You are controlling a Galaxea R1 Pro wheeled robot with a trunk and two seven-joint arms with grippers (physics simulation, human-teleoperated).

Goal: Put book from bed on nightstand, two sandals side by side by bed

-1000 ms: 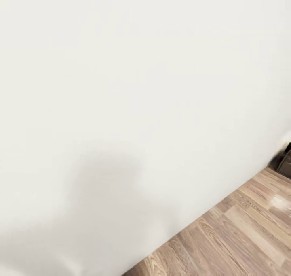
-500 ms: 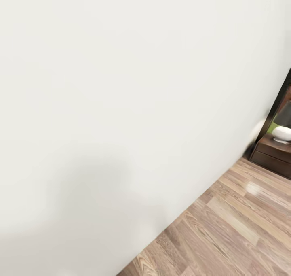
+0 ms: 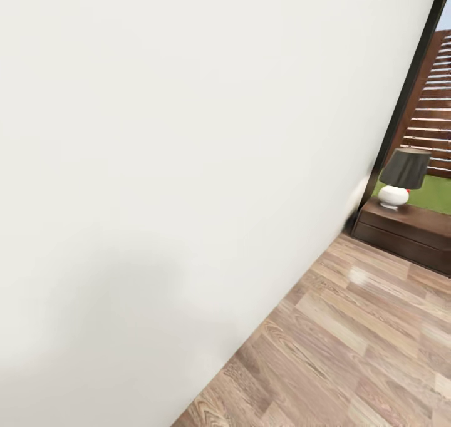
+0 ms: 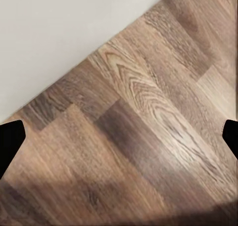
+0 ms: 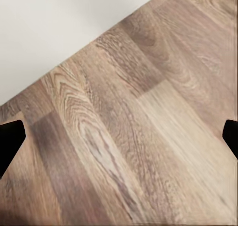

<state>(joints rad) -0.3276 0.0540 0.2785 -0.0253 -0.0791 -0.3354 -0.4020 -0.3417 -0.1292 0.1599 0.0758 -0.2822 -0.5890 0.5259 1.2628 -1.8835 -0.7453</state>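
Turning has brought a nightstand (image 3: 407, 236) with a lamp (image 3: 401, 178) into sight at 3 o'clock, past the wall (image 3: 188, 164). Both end effectors, left (image 4: 119, 141) and right (image 5: 119, 139), hang wide open, holding nothing, over the floor (image 3: 351, 352). I see no book or sandals yet.

Bright, even light; soft shadow on wall (image 3: 156, 277) (glare on floor (image 3: 357, 277)).

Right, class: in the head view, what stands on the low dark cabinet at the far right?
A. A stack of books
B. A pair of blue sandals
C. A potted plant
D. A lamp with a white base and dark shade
D: a lamp with a round white base and dark shade stands on the cabinet, in front of the window.
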